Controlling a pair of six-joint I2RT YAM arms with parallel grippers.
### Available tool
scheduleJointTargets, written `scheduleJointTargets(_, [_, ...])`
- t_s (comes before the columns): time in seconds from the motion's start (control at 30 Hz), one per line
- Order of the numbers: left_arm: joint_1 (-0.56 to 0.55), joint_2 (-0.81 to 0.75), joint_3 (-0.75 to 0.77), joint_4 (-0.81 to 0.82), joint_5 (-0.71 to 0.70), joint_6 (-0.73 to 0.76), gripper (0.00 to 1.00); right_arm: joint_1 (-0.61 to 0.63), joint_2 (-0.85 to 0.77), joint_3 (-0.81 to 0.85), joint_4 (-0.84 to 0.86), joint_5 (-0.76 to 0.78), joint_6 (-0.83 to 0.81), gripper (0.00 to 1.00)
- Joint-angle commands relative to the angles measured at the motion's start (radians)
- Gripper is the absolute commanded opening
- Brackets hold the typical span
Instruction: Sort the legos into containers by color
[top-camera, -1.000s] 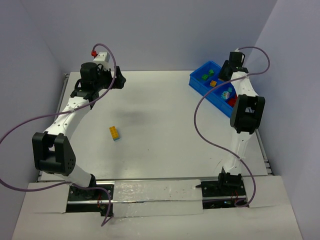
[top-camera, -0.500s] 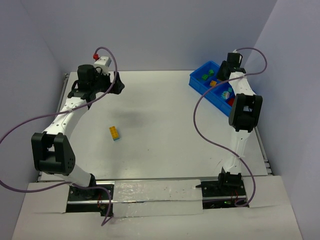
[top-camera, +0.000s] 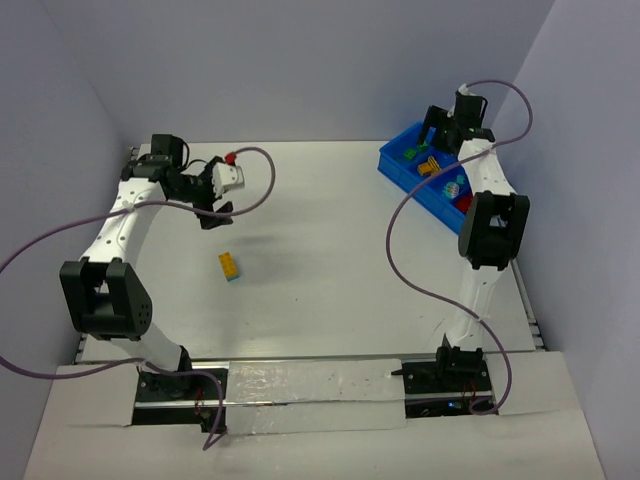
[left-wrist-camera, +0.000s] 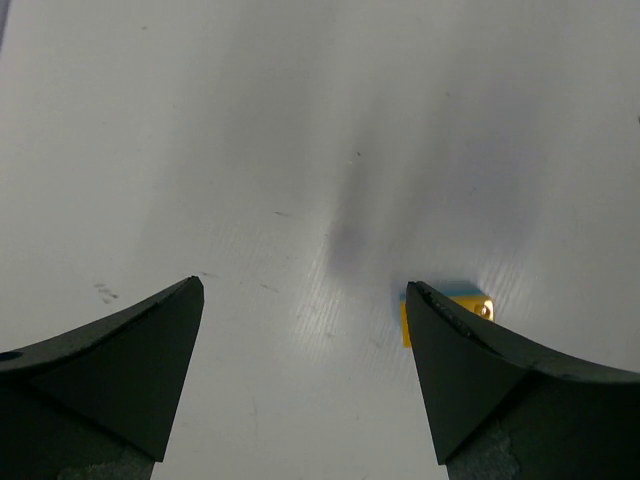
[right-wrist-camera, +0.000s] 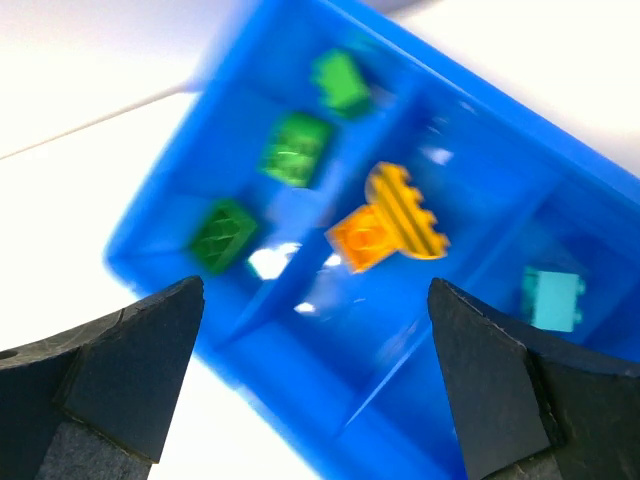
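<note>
Beside one left gripper (left-wrist-camera: 305, 285) jaw, yellow lego (left-wrist-camera: 480, 306), partly hidden

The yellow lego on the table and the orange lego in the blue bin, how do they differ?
The yellow lego lies alone on the white table; the orange lego sits inside a compartment of the blue bin, next to a yellow piece. The yellow lego has a light blue part attached; the orange lego shows none. Both are small bricks, and neither is held.
</note>
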Motion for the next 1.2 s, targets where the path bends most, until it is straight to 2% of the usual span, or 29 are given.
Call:
scheduleJointTargets(0.0, [0.011, 0.112, 0.128, -0.513, -0.005, 0.683, 0.90, 0.039, -0.195, -0.004, 0.018, -0.094, -0.060, 1.00])
scheduleJointTargets(0.07, [0.011, 0.108, 0.109, -0.517, -0.047, 0.785, 0.90, 0.049, -0.229, -0.023, 0.003, -0.123, -0.071, 1.00])
scheduleJointTargets(0.17, [0.013, 0.097, 0.049, -0.515, -0.161, 1.025, 0.89, 0.057, -0.299, -0.074, -0.009, -0.156, -0.088, 1.00])
scheduleJointTargets(0.3, [0.016, 0.099, 0.015, -0.515, -0.187, 1.162, 0.87, 0.060, -0.362, -0.128, -0.017, -0.150, -0.101, 1.00])
scheduleJointTargets(0.47, [-0.005, 0.100, -0.030, -0.513, -0.193, 1.262, 0.87, 0.060, -0.427, -0.198, -0.011, -0.139, -0.124, 1.00])
scheduleJointTargets(0.7, [-0.046, 0.103, -0.100, -0.510, -0.213, 1.337, 0.86, 0.060, -0.448, -0.219, -0.007, -0.134, -0.130, 1.00])
scheduleJointTargets(1.17, [-0.140, 0.137, -0.179, -0.376, -0.222, 1.301, 0.87, 0.060, -0.441, -0.223, -0.020, -0.142, -0.132, 1.00])
